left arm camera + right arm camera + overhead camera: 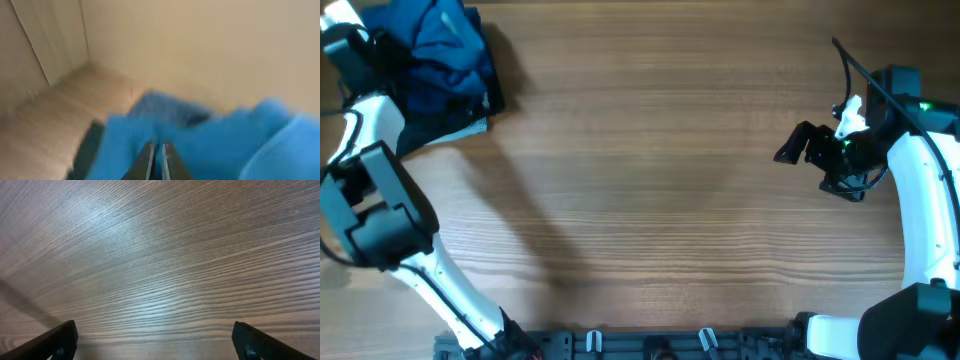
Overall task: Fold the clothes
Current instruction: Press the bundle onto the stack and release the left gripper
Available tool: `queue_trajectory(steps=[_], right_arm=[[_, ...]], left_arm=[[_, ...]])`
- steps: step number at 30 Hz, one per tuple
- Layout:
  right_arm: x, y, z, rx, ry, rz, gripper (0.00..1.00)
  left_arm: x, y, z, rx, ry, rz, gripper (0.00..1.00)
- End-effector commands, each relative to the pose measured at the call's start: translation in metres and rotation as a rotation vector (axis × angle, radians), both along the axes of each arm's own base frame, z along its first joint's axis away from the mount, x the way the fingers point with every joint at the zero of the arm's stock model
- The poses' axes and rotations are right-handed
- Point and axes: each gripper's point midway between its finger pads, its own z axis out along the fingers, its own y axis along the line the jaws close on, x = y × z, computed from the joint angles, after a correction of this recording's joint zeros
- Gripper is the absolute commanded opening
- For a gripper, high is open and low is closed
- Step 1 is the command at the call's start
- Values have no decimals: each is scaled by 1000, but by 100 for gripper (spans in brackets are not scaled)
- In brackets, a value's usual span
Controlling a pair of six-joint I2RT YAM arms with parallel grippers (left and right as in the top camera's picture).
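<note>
A blue garment [445, 50] lies crumpled at the table's far left corner. My left gripper [360, 50] is at its left edge, partly hidden by the arm. In the left wrist view the fingers [157, 159] are pressed together on a fold of the blue cloth [210, 140], and the picture is blurred. My right gripper [798, 146] is open and empty, hovering over bare wood at the right side. In the right wrist view its fingertips [155, 340] stand wide apart over the wooden table [160, 260].
The wooden table [650, 190] spans the view. The left arm [380, 200] reaches along the left edge. The right arm [920, 190] stands along the right edge. A beige wall shows behind the cloth in the left wrist view [200, 45].
</note>
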Motion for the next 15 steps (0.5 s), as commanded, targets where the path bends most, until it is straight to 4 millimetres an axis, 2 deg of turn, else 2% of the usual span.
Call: queue_trajectory(steps=[1, 2, 5, 7, 8, 9, 11, 13, 14, 15], right_arm=[[1, 3, 4, 17, -20, -4, 100], [1, 3, 4, 17, -19, -3, 99], [1, 3, 4, 17, -20, -3, 100], [1, 3, 4, 17, -19, -3, 100], [1, 3, 4, 17, -19, -3, 100], [1, 3, 4, 17, -19, -4, 99], [1, 3, 4, 17, -20, -4, 100], [1, 3, 4, 17, -19, -4, 100], [0, 3, 4, 18, -16, -4, 100], [-1, 3, 4, 19, -11, -5, 100]], left_arm=[[-16, -25, 148, 97, -243, -16, 8], [-15, -33, 155, 100, -254, -29, 10], [-6, -42, 133, 77, -216, -47, 9], [8, -49, 92, 50, -155, -65, 11], [15, -51, 65, 34, -117, -71, 11], [20, -51, 50, 26, -100, -74, 12], [26, -53, 4, -6, -38, -78, 16], [30, -60, -57, -80, 43, -74, 19], [30, -64, -71, -89, 69, -79, 21], [31, -65, -74, -87, 76, -82, 22]])
